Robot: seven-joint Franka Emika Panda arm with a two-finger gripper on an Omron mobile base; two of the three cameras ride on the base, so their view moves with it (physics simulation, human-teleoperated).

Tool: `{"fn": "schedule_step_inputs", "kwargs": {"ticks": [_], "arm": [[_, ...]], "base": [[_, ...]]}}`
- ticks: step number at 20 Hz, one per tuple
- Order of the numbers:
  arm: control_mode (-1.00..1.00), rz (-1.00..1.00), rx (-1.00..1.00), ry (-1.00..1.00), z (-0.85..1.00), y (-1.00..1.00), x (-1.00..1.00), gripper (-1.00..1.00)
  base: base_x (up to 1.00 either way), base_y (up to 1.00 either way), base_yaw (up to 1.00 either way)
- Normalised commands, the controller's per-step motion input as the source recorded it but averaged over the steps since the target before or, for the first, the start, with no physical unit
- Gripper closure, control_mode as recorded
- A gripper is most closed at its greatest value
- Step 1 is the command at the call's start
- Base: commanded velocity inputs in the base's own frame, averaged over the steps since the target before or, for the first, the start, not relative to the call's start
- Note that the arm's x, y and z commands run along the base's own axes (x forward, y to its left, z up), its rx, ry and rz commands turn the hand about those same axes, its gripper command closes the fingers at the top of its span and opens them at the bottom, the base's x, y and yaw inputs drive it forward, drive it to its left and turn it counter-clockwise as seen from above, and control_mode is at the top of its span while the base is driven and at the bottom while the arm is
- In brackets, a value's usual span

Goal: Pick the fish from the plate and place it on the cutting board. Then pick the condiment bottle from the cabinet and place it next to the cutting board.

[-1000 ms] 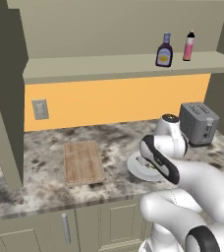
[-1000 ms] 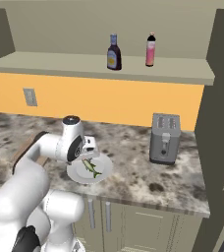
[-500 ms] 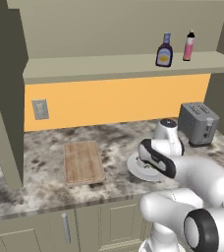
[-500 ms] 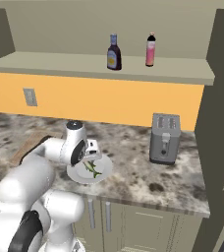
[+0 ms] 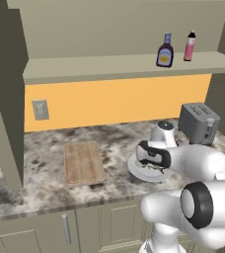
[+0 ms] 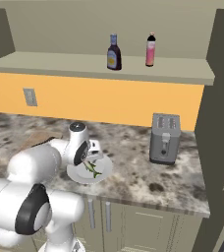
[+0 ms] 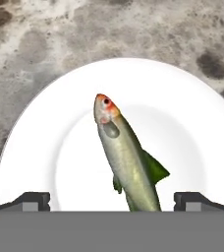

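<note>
The fish [image 7: 128, 162], silvery-green with a reddish head, lies on the round white plate [image 7: 45, 113] on the marble counter. My gripper [image 7: 113, 201] hangs open just above it, one dark fingertip on either side of the fish's tail half, nothing gripped. From the base, the gripper [image 5: 151, 165] hovers over the plate [image 5: 136, 170], with the cutting board [image 5: 84, 162] to its left. In the right base view the fish [image 6: 92, 169] rests on the plate [image 6: 82, 177]. The condiment bottle [image 5: 165, 51] stands upright on the cabinet shelf [image 5: 109, 66].
A slim pink bottle [image 5: 189, 46] stands right of the condiment bottle. A silver toaster [image 5: 198, 122] sits on the counter to the right of the plate. My arm covers part of the cutting board [image 6: 35, 139] in the right base view. A wall socket [image 5: 39, 109] is on the orange backsplash.
My hand has sunk a little closer to the plate and the arm has shifted slightly. The jaws stay open; fish, board and bottles have not moved.
</note>
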Motion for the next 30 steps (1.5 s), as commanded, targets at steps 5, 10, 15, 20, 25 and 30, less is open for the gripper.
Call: {"fn": "schedule_step_inputs", "kwargs": {"ticks": [5, 10, 15, 20, 25, 30], "arm": [[-1.00, 0.00, 0.00, 0.00, -0.18, -0.01, 0.22, -1.00], [-1.00, 0.00, 0.00, 0.00, -0.15, 0.00, 0.20, -1.00], [-1.00, 0.01, 0.00, 0.00, -0.20, 0.00, 0.17, -1.00], [-1.00, 0.01, 0.00, 0.00, -0.28, 0.00, 0.07, -1.00], [-1.00, 0.01, 0.00, 0.00, -0.21, 0.00, 0.12, 1.00], [-1.00, 0.00, 0.00, 0.00, -0.06, 0.00, 0.02, 1.00]], "base": [[0.00, 0.00, 0.00], [0.00, 0.00, 0.00], [0.00, 0.00, 0.00], [0.00, 0.00, 0.00], [0.00, 0.00, 0.00], [0.00, 0.00, 0.00]]}}
